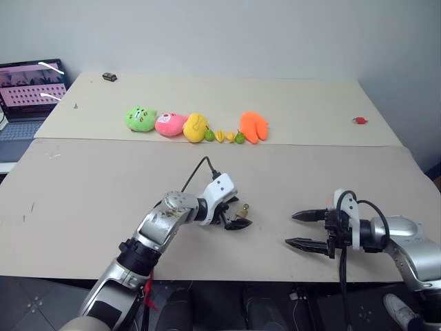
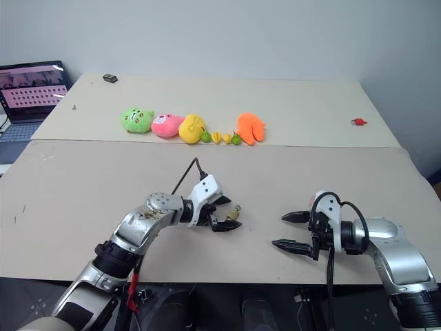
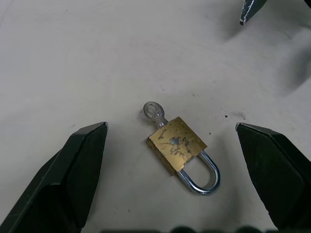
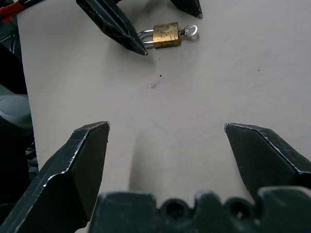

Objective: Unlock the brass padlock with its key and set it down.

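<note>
table [image 1: 103,200]: two pale beige tops butted together, seam running across behind the padlock
laptop [image 1: 31,89]: open, screen lit, off the table's far left corner
left gripper [image 3: 171,133]: fingers spread wide, nothing held; hangs low over the table with the padlock lying between the two black fingertips [image 3: 82,155], no contact seen
right gripper [image 1: 303,229]: fingers spread wide, empty; to the right of the padlock, well apart, tips pointing toward it
plush toys [image 1: 169,124]: row on the far top, well behind the padlock; green, pink, yellow, then an orange one [image 1: 253,126] at the right end
toy fruits [image 1: 224,136]: small green and yellow pieces, in the row between the yellow and orange plush
brass padlock [image 3: 177,144]: lying flat on the near top, inside the left gripper's open span; brass body scuffed, silvery shackle [image 3: 201,177] looks seated in the body, can't tell if latched
key [image 3: 153,112]: stuck in the padlock's bottom end, round bow poking out opposite the shackle, resting on the table
red object [image 1: 360,120]: tiny, far top near its right edge, far from the padlock
dark object [image 1: 109,76]: tiny, far top's back left corner, far from the padlock
</note>
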